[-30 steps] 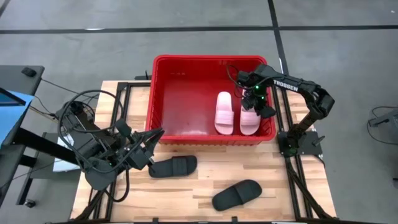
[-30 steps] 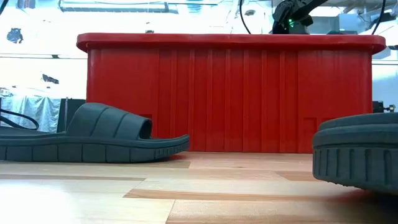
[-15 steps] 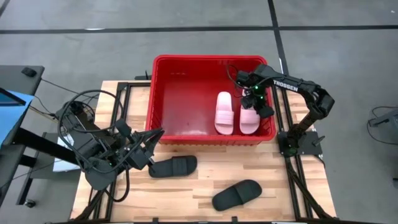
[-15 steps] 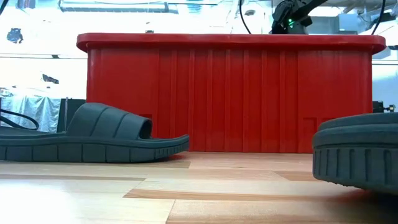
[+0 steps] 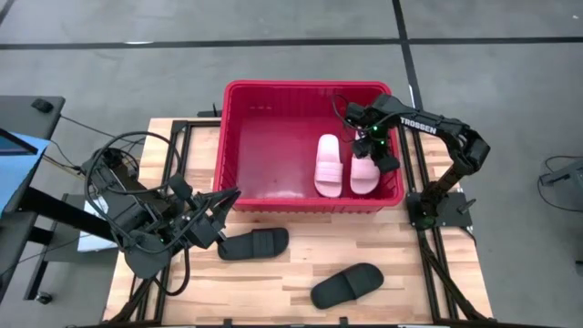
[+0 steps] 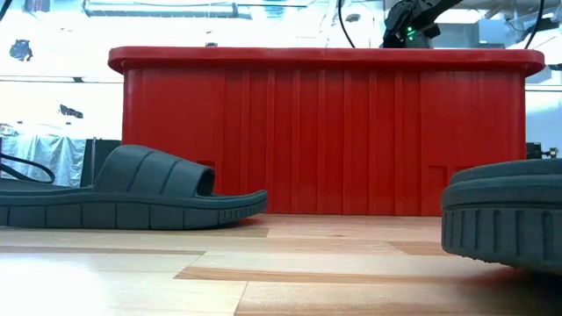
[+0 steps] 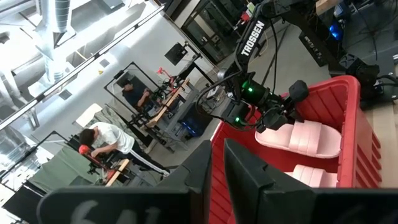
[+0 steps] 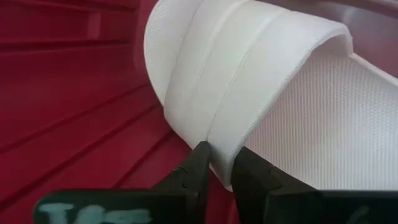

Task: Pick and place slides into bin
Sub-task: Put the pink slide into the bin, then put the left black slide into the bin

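Observation:
Two pale pink slides (image 5: 329, 166) (image 5: 364, 178) lie side by side on the floor of the red bin (image 5: 310, 85), at its right end. My right gripper (image 5: 375, 155) reaches down into the bin over the right-hand pink slide and is slightly open at its strap (image 8: 249, 74). Two black slides (image 5: 255, 244) (image 5: 346, 284) lie sole down on the wooden table in front of the bin. My left gripper (image 5: 232, 196) hangs shut and level above the table beside the bin's near left corner, touching nothing. My right gripper has an edge of the pink slide's wide strap (image 8: 219, 146) between its two fingers, which stand close on either side of it. The fingers come from above, pointing steeply down. The slide lies flat on the bin's floor beside the other pink slide.
The bin's left half (image 5: 264, 146) holds nothing. Its tall red wall (image 6: 325, 132) stands right behind the black slides (image 6: 132, 189) (image 6: 505, 215). Cables lie at the table's left edge (image 5: 118, 155). People are at benches in the room beyond (image 7: 106, 140).

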You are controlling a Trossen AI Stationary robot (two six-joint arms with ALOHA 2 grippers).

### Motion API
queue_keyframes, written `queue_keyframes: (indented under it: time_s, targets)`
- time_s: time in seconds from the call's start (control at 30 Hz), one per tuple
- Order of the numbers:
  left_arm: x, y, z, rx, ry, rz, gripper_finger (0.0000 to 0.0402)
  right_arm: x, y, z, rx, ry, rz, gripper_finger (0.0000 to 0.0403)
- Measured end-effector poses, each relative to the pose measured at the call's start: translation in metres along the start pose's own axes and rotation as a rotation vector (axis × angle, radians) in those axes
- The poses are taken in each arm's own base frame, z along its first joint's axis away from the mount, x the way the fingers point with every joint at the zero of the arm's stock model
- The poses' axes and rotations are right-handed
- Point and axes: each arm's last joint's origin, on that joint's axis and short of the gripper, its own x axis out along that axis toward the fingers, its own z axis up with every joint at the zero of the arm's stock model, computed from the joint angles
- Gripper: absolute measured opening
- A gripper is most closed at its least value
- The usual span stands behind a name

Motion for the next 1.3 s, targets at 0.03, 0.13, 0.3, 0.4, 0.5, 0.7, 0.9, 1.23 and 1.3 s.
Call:
queue_keyframes:
  time_s: [0.03,0.13,0.3,0.4,0.5,0.7,0.9,1.23,1.3]
  targets:
    - [0.000,0.000,0.000,0.000,0.000,0.000,0.0034,0.000,0.000,0.000,0.001,-0.002,-0.003,0.0050]
    - [0.000,0.000,0.000,-0.003,0.000,0.000,0.0034,0.000,-0.002,0.001,0.014,-0.013,-0.021,0.0050]
    - [0.000,0.000,0.000,-0.003,0.000,0.000,0.0034,0.000,-0.004,0.002,0.013,-0.020,-0.040,0.0050]
    - [0.000,0.000,0.000,-0.003,0.000,0.000,0.0034,0.000,-0.004,0.002,0.014,-0.007,-0.052,0.0050]
    - [0.000,0.000,0.000,-0.002,0.000,0.000,0.0034,0.000,-0.005,0.002,0.019,-0.007,-0.055,0.0050]
    - [0.000,0.000,0.000,-0.001,0.000,0.000,0.0034,0.008,-0.007,0.004,0.066,-0.005,-0.081,0.0052]
    - [0.000,0.000,0.000,0.006,0.000,0.000,0.0034,0.011,-0.009,0.004,0.079,0.005,-0.098,0.0066]
    - [0.000,0.000,0.000,0.006,0.000,0.000,0.0034,0.011,-0.010,0.004,0.084,0.007,-0.116,0.0111]
    - [0.000,0.000,0.000,0.006,0.000,0.000,0.0034,0.011,-0.011,0.004,0.084,0.007,-0.122,0.0121]
